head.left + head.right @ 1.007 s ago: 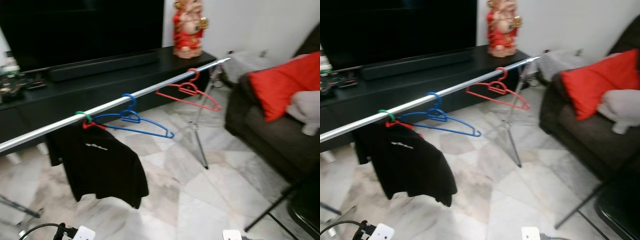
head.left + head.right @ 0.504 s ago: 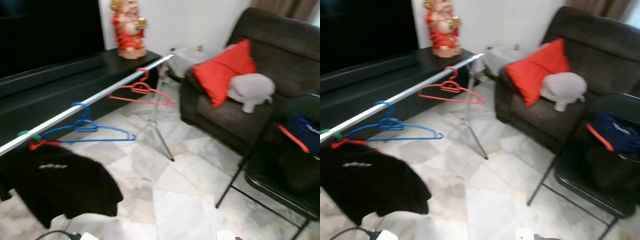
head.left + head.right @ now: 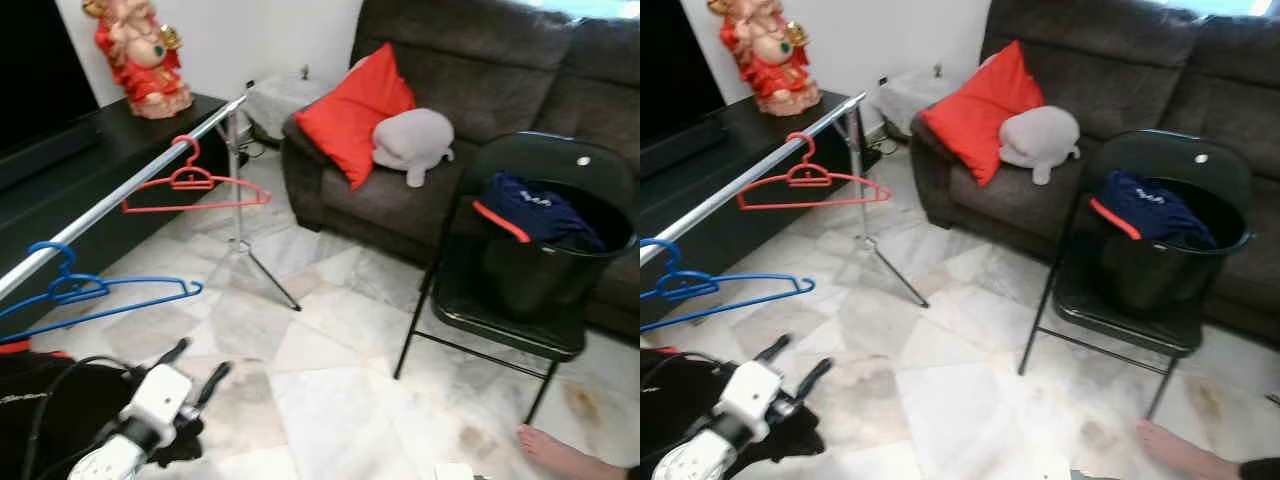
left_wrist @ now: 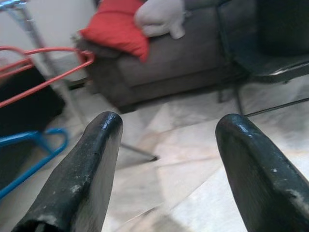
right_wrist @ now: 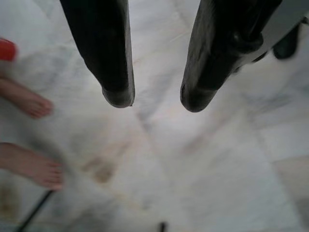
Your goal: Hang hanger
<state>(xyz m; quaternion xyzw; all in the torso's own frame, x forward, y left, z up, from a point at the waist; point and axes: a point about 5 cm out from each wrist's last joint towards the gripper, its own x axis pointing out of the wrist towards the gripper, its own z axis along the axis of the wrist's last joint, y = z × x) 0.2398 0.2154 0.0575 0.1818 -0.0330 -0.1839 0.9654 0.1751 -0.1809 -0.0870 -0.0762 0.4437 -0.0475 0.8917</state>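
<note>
Camera swung right; left gripper [image 3: 195,365] raised, apart; no legible writing.

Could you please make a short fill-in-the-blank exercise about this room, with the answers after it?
1. The red hanger hangs on the ____.
2. The bucket stands on a folding ____.
3. The cushion on the sofa is ____.
4. The fingers of the left gripper are ____.

Answers: rail; chair; red; open
</note>
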